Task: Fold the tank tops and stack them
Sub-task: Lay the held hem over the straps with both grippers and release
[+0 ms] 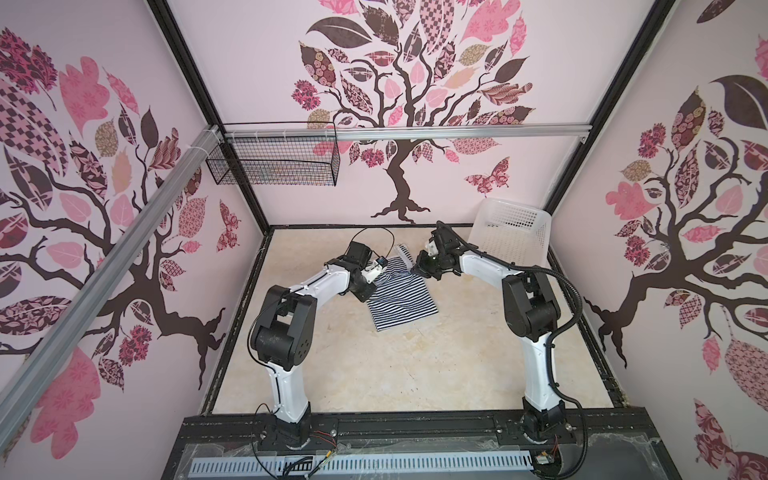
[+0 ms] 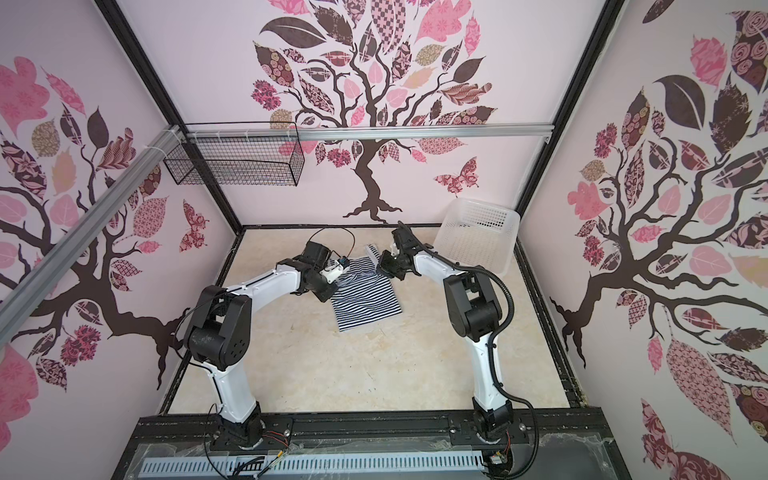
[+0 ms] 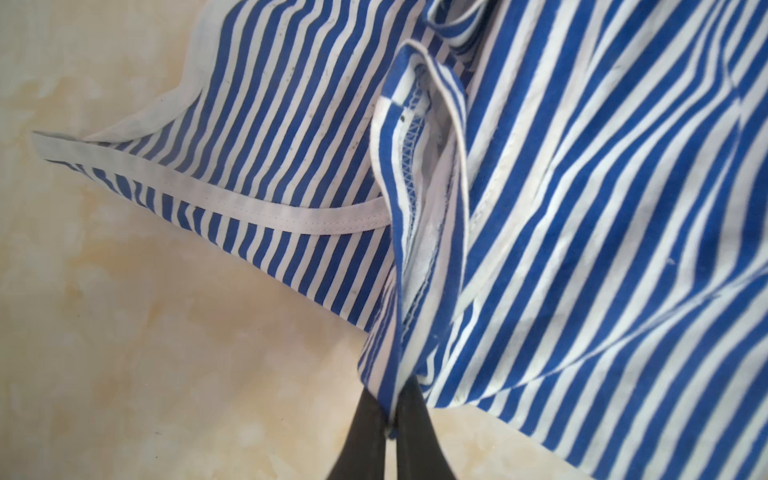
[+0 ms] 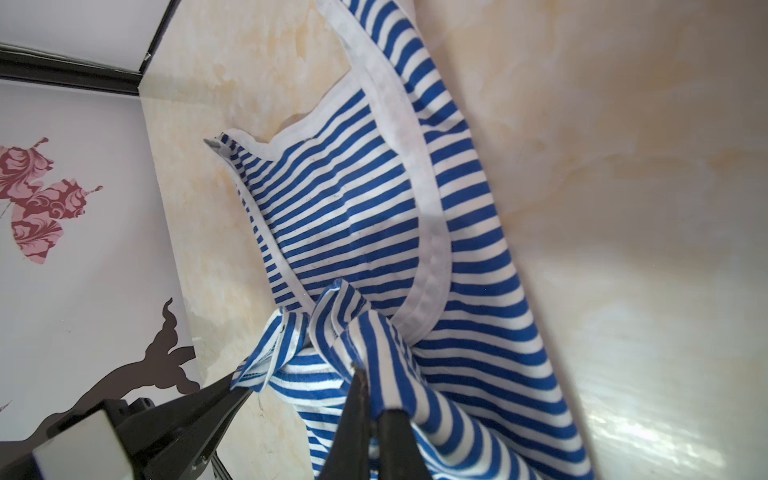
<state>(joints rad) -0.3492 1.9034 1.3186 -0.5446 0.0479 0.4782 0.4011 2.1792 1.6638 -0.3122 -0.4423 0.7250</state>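
Now the tank top (image 1: 401, 301) is clamped at its 12 o'clock end by the left gripper (image 3: 392, 424) and right gripper (image 4: 372, 399); pulled unevenly, the pinch may be lost.

We see one tank top (image 1: 400, 301) with thin blue-and-white stripes and white trim. Its lower part lies flat on the desk (image 1: 415, 365); its upper part is bunched and a little raised.

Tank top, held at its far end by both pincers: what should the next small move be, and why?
Probably lift both together slightly and carry that end toward the near hem. The left pincer and right pincer are each shut on a fold of the tank top, while its near half lies flat on the table.
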